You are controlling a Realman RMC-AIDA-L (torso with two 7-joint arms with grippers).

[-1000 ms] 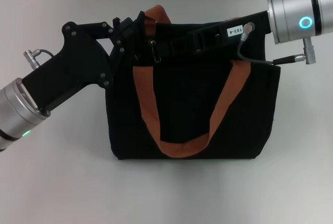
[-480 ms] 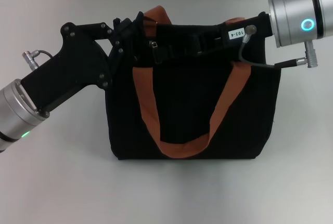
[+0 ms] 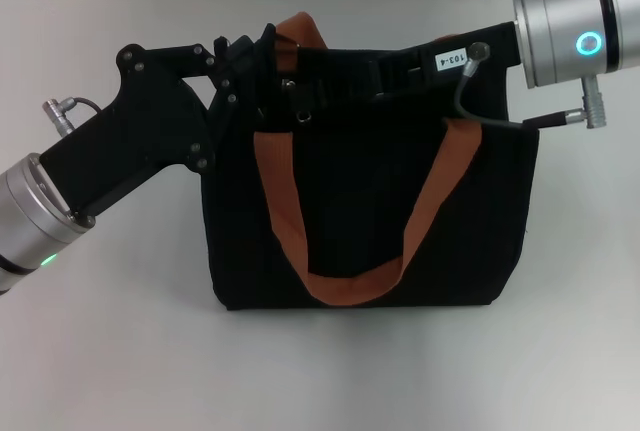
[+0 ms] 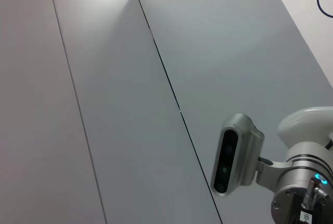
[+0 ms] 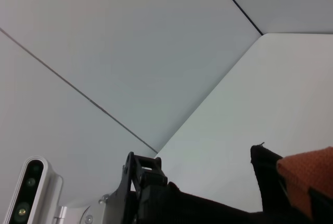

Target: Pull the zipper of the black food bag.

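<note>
Zipper (image 3: 299,103) hung between grippers on bag (image 3: 370,201) top; right gripper (image 3: 305,83) nearest (grip unclear), left gripper (image 3: 250,59) pinching corner.

bag (image 3: 370,201) mid-table (image 3: 100,351) | zipper (image 3: 298,101) top-left on it | left hand (image 3: 262,63) at bag's top-left corner | right hand (image 3: 345,81) along top edge

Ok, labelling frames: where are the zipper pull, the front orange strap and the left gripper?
zipper (image 3: 301,101): head view, silver pull tab.
front orange strap (image 3: 352,284): head view, bottom of loop.
left gripper (image 3: 262,51): head view, fingertips at bag's top corner.
</note>
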